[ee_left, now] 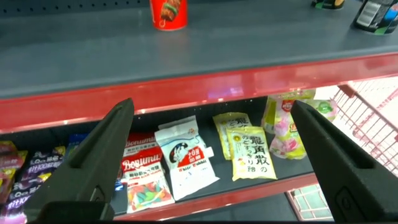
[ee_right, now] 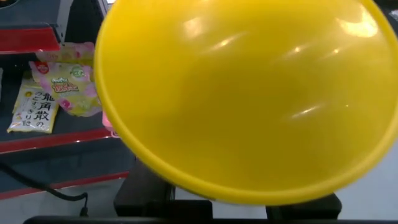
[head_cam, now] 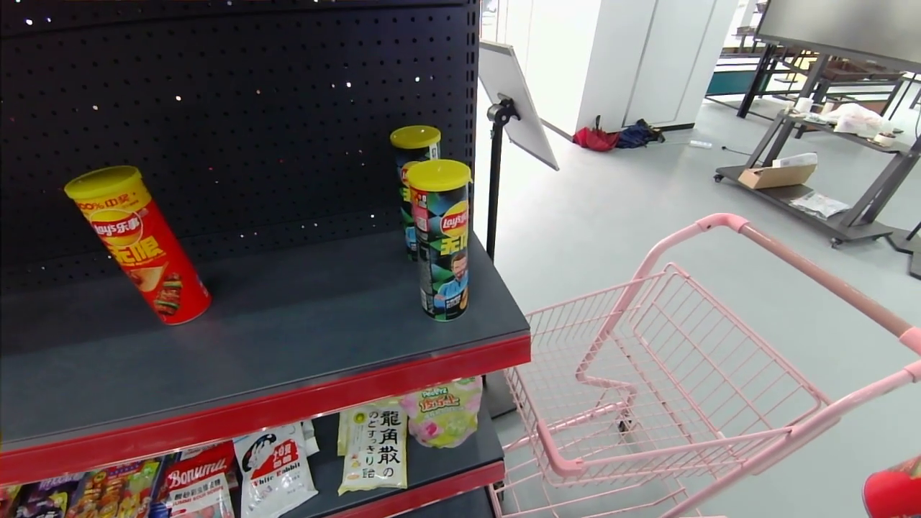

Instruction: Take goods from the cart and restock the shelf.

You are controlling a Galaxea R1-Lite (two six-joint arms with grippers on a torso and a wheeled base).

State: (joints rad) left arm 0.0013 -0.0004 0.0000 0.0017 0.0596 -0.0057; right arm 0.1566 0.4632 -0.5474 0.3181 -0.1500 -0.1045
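A red chip can [head_cam: 140,244] with a yellow lid stands upright on the dark upper shelf [head_cam: 288,324]. Two dark chip cans [head_cam: 442,241] stand upright near the shelf's right end, one behind the other. The pink cart [head_cam: 676,273] beside the shelf holds no goods that I can see. My left gripper [ee_left: 211,107] hangs open in front of the shelf's red edge [ee_left: 205,90], nothing between its fingers. A yellow can lid [ee_right: 249,93] sits right against the right wrist camera, with my right gripper [ee_right: 230,199] shut on that can. The can's red body [head_cam: 892,493] peeks in at the lower right corner.
Snack bags [ee_left: 186,158] lie on the lower shelf [head_cam: 424,467] beneath the red edge. A white board on a black stand [head_cam: 514,108] rises just past the shelf's right end. Wheeled tables [head_cam: 827,180] stand at the far right, with open grey floor between them and the cart.
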